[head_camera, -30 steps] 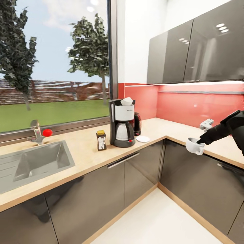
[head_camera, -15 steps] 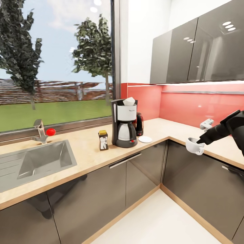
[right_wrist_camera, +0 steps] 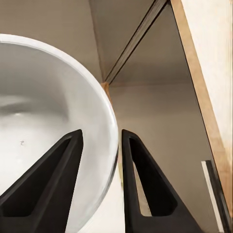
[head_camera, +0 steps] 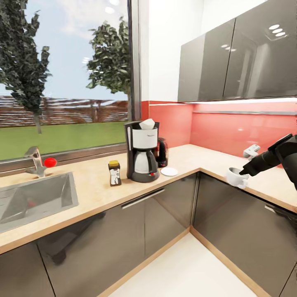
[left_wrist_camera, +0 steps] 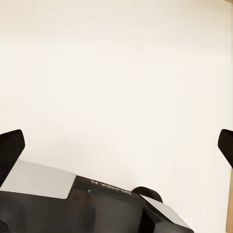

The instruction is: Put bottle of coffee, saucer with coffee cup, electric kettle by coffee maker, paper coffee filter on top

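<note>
The coffee maker [head_camera: 141, 152] stands on the countertop [head_camera: 95, 194] by the window, with the paper coffee filter [head_camera: 147, 123] on its top. The electric kettle [head_camera: 162, 152] stands partly hidden behind it. The saucer [head_camera: 169, 171] lies bare to its right, and the bottle of coffee [head_camera: 114, 173] stands to its left. My right gripper [head_camera: 243, 175] is shut on the rim of the coffee cup [head_camera: 236, 177], in the air in front of the right-hand counter's edge. In the right wrist view the fingers [right_wrist_camera: 145, 189] pinch the cup's wall [right_wrist_camera: 43, 116]. My left gripper [left_wrist_camera: 116, 145] is open over pale floor.
A steel sink [head_camera: 37, 202] with a faucet [head_camera: 35, 161] and a red knob [head_camera: 50, 161] is at the left. The counter turns a corner at the red backsplash. A small white-grey object [head_camera: 251, 151] sits on the right counter, under grey wall cabinets [head_camera: 231, 57].
The whole head view has shifted, so the counter things sit further left in the picture. My right gripper still holds the cup at the same spot in the view.
</note>
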Robot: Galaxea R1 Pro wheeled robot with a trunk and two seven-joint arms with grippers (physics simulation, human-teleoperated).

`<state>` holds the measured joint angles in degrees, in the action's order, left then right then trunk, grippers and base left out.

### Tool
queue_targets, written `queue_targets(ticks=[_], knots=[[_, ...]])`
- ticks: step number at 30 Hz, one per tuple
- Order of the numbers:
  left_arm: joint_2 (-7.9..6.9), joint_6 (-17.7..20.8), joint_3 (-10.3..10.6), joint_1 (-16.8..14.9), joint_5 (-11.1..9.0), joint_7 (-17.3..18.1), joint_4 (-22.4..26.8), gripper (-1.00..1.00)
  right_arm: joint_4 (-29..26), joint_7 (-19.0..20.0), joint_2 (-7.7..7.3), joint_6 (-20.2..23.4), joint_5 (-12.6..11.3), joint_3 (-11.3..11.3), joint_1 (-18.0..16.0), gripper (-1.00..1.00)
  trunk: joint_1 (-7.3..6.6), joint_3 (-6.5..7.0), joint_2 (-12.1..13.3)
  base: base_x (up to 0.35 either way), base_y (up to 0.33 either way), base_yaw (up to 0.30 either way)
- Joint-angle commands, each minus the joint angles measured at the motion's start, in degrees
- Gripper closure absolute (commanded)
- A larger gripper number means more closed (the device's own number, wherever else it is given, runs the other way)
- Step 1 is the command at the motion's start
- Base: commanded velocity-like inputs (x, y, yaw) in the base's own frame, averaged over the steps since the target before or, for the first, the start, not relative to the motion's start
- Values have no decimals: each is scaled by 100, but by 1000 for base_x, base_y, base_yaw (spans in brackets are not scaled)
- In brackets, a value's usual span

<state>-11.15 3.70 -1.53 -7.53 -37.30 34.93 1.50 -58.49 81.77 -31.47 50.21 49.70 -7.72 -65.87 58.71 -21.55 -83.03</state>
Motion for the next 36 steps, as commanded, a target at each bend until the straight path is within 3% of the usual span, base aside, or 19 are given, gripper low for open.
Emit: queue_targets(ticks=[1, 12, 29, 36], knots=[[0, 37, -14, -3, -23, 22, 0, -100, -5, 58, -3, 59, 40, -11, -5, 100, 1, -7, -4, 156, -300, 0], [11, 34, -14, -3, -23, 22, 0, -100, -9, 66, 0, 60, 34, -11, -5, 100, 1, -7, -4, 117, -285, 106], [16, 26, -14, -3, -23, 22, 0, -100, -11, 58, 23, 64, 31, -18, -5, 100, 1, -7, -4, 7, -26, 264], [16, 25, -14, -3, -23, 22, 0, -100, -6, 53, 21, 73, 31, -13, -5, 100, 1, -7, -4, 19, -193, 71]])
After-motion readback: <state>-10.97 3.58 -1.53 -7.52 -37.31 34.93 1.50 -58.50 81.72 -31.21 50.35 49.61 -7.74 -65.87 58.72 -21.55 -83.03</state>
